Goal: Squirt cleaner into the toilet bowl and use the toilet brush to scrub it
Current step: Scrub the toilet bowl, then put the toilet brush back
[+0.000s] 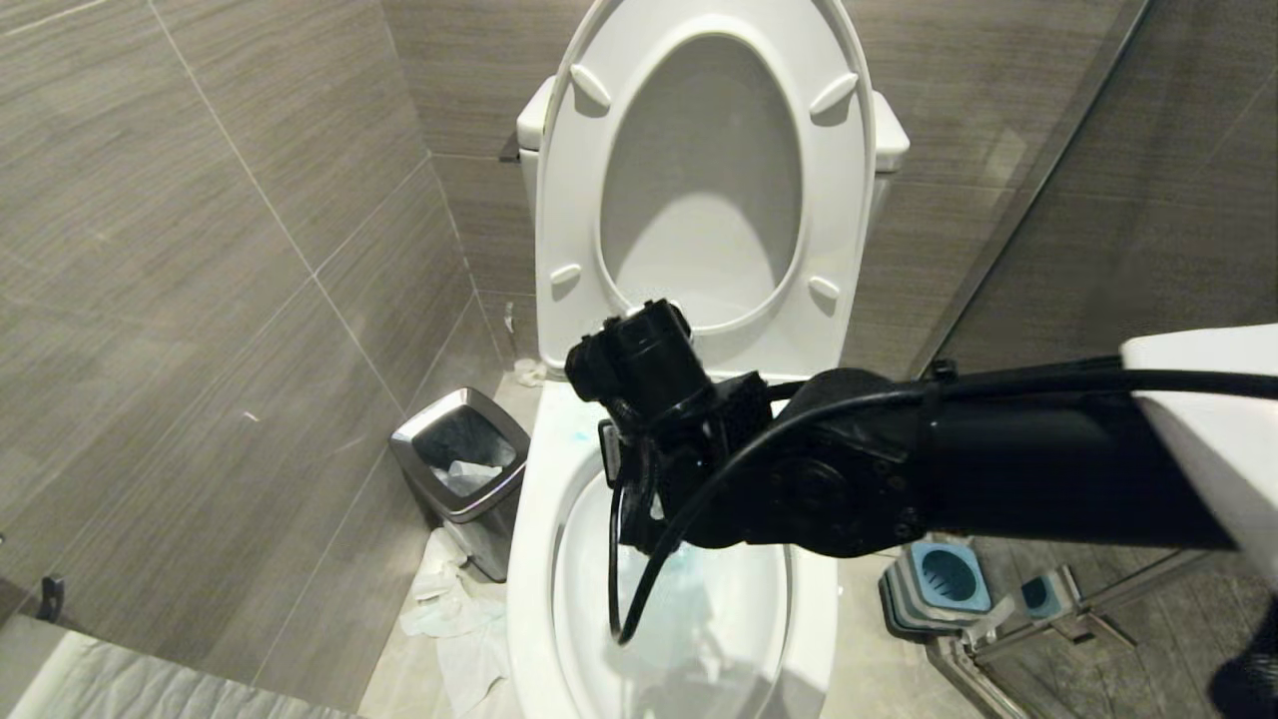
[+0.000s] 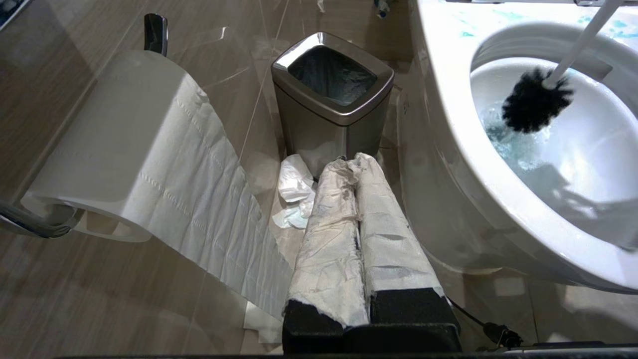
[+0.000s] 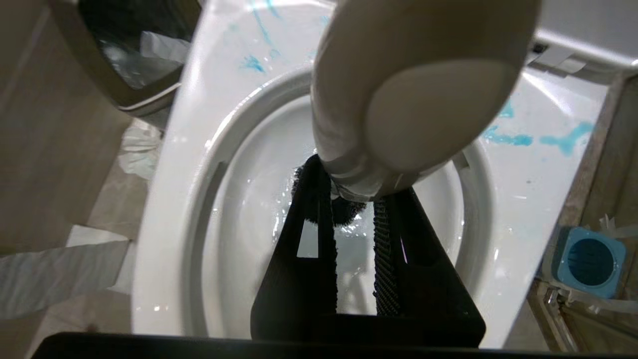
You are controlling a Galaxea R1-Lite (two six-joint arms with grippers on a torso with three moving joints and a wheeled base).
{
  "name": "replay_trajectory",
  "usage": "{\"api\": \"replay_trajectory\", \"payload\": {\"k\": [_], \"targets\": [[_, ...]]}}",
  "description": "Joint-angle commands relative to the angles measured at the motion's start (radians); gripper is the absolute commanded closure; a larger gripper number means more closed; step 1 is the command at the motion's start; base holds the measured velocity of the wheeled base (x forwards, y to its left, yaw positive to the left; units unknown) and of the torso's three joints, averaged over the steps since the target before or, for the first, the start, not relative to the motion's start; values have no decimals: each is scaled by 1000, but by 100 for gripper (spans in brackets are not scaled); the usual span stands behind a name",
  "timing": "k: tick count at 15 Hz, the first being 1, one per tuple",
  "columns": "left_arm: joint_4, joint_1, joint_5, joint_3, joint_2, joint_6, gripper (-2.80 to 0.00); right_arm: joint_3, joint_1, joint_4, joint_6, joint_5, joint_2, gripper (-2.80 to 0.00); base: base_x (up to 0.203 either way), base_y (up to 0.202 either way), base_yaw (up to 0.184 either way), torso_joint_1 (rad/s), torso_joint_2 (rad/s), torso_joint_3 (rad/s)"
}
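The right gripper [image 3: 355, 199] was clamped on the brush [image 2: 536, 99], its jaws nearly together on the upper handle so that the rounded end stood up just in front of the wrist camera. Holding it high on the handle let the arm stay above the bowl [image 1: 529, 559] while the dark head reached down inside. The handle slanted down from the far rim, and the head sat low against the bowl's left inner wall, at the edge of blue-tinted water; that looked like scrubbing where the cleaner had pooled. Blue streaks also lay on the far rim, so some cleaner had landed outside the basin. The seat [image 1: 559, 200] and lid stood raised against the tank, which left the bowl open for the arm.

The holder [image 1: 944, 584] stood on the floor right of the bowl, empty, near enough for the brush to go back by the same arm. The cleaner bottle showed in no view.

The left gripper [image 2: 356, 199] hung parked left of the bowl, its paper-wrapped fingers pressed together and holding nothing, pointing toward the bin [image 2: 331, 107]. A paper roll [image 2: 114, 144] trailed a long strip toward the floor beside it, and crumpled tissue [image 2: 294, 194] lay at the bin's foot.
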Motion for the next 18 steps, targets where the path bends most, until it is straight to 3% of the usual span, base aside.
{"api": "replay_trajectory", "payload": {"k": [1, 12, 15, 18], "targets": [[0, 0, 0, 2, 0, 0, 0, -3, 19, 56, 1, 2, -143, 0, 0, 0, 0, 0, 0, 0], [1, 0, 0, 2, 0, 0, 0, 14, 80, 212, 1, -6, -333, 0, 0, 0, 0, 0, 0, 0], [0, 0, 0, 2, 0, 0, 0, 17, 80, 217, 2, -42, -362, 0, 0, 0, 0, 0, 0, 0], [0, 0, 0, 2, 0, 0, 0, 16, 55, 316, 3, -108, -395, 0, 0, 0, 0, 0, 0, 0]]}}
